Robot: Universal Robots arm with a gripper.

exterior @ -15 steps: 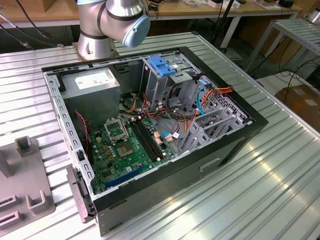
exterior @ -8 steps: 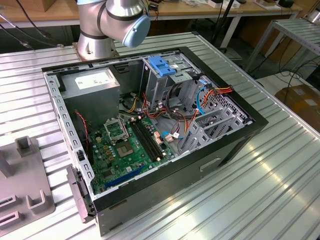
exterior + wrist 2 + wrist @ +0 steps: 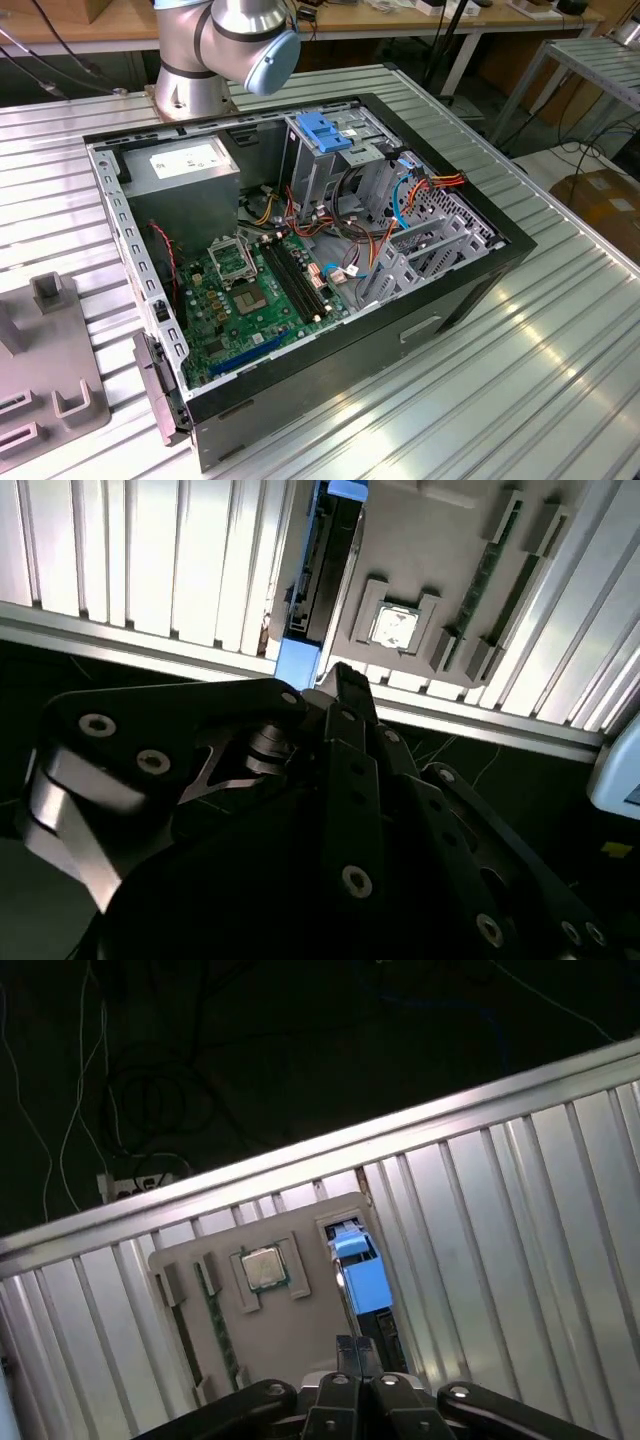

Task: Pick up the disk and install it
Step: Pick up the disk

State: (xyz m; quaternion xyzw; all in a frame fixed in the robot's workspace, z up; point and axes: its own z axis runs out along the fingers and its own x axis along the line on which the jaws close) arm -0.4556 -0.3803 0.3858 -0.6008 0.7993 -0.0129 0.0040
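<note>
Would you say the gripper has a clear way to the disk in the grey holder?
Probably yes: the gripper hangs well above the level of the disk, which stands on edge in the grey holder, with nothing between them, though its jaws look shut.

Workshop — slatted bench (image 3: 560, 350), opened computer (image 3: 330, 372)
</note>
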